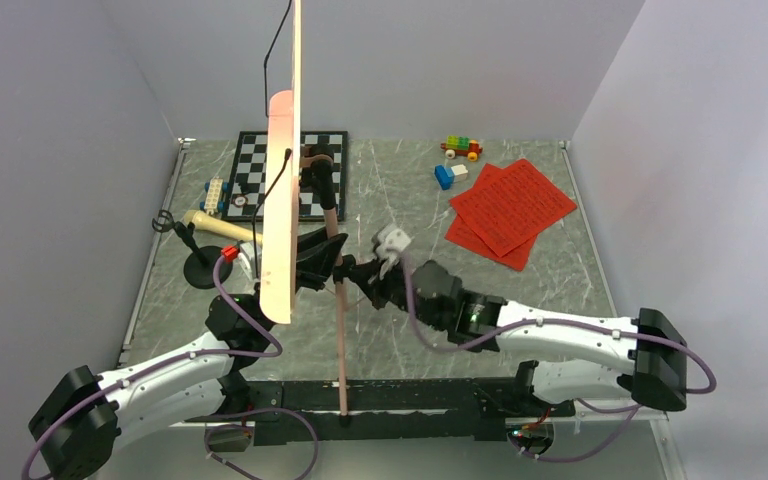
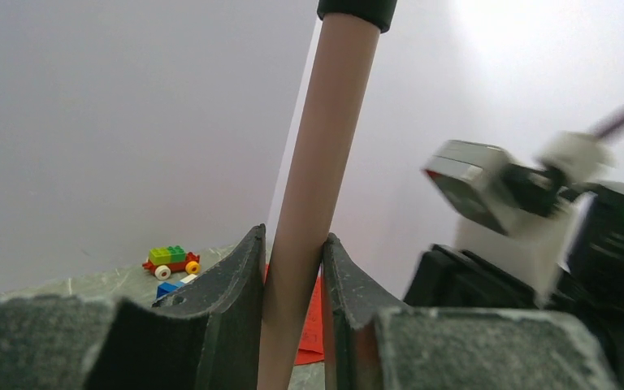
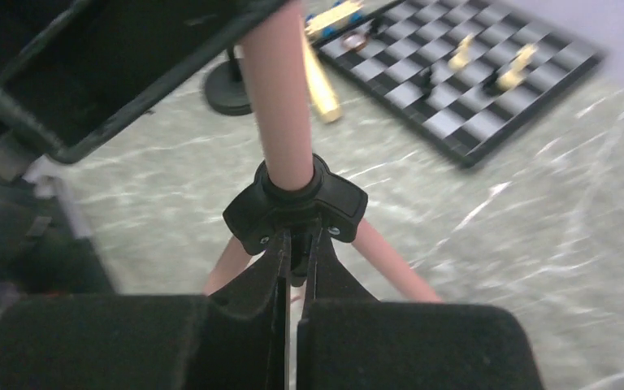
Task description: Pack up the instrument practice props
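Left wrist view is showing the left gripper (image 2: 292, 252) clamping the pale pink pole (image 2: 325, 146) of the large pink perforated tripod music stand (image 1: 282, 200) — it's standing upright on the grey marbled table (image 1: 520, 300), between both arms. The right gripper (image 3: 292, 253) fingers are pinching together on the black plastic leg hub (image 3: 296, 203). Guessing they're folding the legs — next move is needing a steady hub slide along the pole.

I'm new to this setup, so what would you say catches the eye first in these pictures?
The tall pink music stand dominates the centre, its pole clamped by the left arm's fingers, while the right arm's fingers are closed at its black leg hub. Next come the red sheet-music pages at the far right and the chessboard at the back, left of centre.
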Controlling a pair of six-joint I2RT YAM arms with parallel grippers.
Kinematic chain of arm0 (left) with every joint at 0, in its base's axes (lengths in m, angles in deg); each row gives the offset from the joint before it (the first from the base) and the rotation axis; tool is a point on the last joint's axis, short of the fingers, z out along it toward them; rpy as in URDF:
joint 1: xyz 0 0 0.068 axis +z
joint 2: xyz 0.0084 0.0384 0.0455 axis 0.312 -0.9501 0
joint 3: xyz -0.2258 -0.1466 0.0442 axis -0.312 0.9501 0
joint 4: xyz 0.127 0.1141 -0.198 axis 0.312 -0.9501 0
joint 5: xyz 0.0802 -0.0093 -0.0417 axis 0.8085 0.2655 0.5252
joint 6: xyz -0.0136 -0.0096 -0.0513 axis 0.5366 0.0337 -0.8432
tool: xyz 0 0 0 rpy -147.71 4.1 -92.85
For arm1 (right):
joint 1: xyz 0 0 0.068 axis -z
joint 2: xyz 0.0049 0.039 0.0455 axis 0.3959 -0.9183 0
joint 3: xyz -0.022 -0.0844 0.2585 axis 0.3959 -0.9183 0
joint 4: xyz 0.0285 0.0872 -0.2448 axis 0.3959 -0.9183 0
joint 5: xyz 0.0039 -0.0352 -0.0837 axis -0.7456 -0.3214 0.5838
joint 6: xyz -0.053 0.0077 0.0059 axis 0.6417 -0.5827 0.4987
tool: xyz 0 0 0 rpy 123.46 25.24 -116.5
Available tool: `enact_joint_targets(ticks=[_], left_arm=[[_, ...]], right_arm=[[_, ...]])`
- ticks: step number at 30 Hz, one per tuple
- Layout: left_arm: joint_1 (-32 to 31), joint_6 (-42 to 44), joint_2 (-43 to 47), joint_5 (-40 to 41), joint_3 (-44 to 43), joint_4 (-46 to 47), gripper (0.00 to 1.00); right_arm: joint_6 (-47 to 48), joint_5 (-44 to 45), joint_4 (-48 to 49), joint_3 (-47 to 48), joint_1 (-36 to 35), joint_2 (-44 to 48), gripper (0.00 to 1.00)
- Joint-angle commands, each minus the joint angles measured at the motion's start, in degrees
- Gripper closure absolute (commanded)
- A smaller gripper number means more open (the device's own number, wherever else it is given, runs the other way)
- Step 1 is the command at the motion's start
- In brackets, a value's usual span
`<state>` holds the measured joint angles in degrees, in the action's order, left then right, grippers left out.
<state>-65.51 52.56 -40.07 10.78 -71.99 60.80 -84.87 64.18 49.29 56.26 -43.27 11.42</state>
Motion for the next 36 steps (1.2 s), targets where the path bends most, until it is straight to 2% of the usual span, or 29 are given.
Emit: enact_joint_targets(ticks=[1, 8, 10, 12, 15, 16, 18, 20, 21, 23, 26, 28, 30, 32, 36], left_arm=[[-0.68, -2.34, -4.78, 6.01, 4.21, -21.0, 1.0], [-0.88, -2.32, -4.25, 7.23, 4.98, -21.27, 1.0], [-0.85, -2.26, -4.1, 7.39, 5.12, -21.4, 1.0], [-0.83, -2.26, -3.93, 7.57, 5.23, -21.47, 1.0], [-0.84, -2.21, -4.11, 7.75, 5.49, -21.08, 1.0], [-0.88, -2.19, -4.27, 7.73, 5.43, -21.04, 1.0], [-0.93, -2.01, -4.25, 7.69, 5.25, -21.11, 1.0], [-0.92, -1.83, -4.19, 7.83, 5.16, -21.04, 1.0], [-0.93, -1.7, -4.24, 7.83, 5.11, -21.11, 1.0], [-0.93, -1.36, -4.38, 7.75, 4.86, -21.07, 1.0], [-0.92, -1.0, -4.75, 7.83, 4.5, -20.9, 1.0], [-0.96, -0.87, -4.94, 8.16, 4.37, -20.61, 1.0], [-1.07, -0.82, -5.15, 8.62, 4.16, -20.32, 1.0], [-1.2, -0.48, -5.09, 9.21, 3.81, -20.28, 1.0], [-1.82, 0.21, -4.42, 10.71, 3.29, -20.39, 1.0]], right_arm=[[30.62, 20.16, 8.41, -5.04, -7.72, -6.53, 1.0], [61.2, 39.06, 28.64, -10.2, -14.15, -17.88, 1.0], [65.26, 41.85, 33.24, -10.76, -14.67, -19.87, 1.0], [63.48, 42.26, 32.69, -10.52, -15.66, -18.12, 1.0], [48.76, 38.07, 18.14, -6.76, -15.98, -9.91, 0.99], [43.2, 35.95, 13.4, -5.35, -15.84, -6.78, 0.83], [34.31, 33.86, 7.71, -3.41, -15.52, -0.42, 0.45], [24.82, 35.21, 2.25, -1.53, -15.38, 3.87, 0.14], [19.72, 35.39, -0.91, -0.8, -14.82, 5.95, 0.04], [6.99, 31.2, -7.47, 0.22, -12.1, 9.48, 0.0], [-14.18, 16.85, -17.52, 2.08, -3.64, 12.2, 0.0], [-24.49, 4.79, -20.56, 1.94, 3.89, 12.51, 0.02], [-32.75, -7.56, -19.08, 0.29, 11.24, 11.98, 0.05], [-39.18, -17.72, -16.67, -1.15, 15.52, 10.4, 0.05], [-48.58, -30.6, -8.05, -3.03, 20.31, 6.74, 0.05]])
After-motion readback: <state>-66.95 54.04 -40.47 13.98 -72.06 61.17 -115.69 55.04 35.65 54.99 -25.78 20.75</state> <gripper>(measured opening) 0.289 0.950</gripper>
